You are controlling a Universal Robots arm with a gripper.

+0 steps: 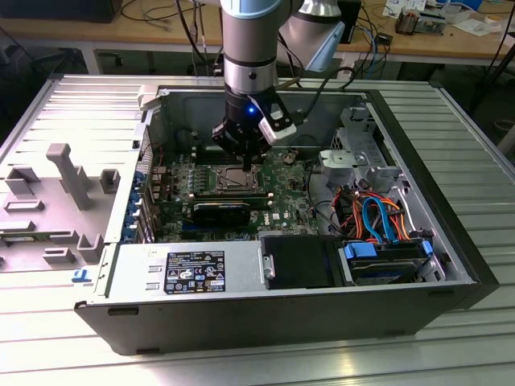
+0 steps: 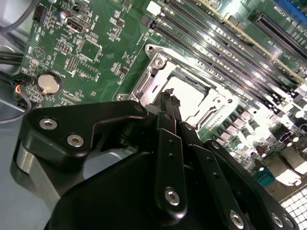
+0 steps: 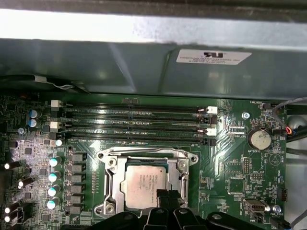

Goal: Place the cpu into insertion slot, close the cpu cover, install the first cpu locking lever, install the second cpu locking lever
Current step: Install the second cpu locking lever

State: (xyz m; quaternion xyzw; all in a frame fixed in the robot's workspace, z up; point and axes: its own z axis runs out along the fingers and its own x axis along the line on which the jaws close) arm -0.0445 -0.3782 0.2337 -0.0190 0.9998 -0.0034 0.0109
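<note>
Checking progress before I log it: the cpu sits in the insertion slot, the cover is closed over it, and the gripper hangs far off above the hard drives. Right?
Not quite. The gripper hangs directly over the cpu in the insertion slot, as the first wrist view shows. The rest holds: the cpu cover is closed over it.

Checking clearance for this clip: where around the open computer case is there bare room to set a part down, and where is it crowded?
Bare ribbed tabletop borders the computer case on the exterior view's right and front. Crowded: the gripper over the cpu, cables, and grey fixtures left.
</note>
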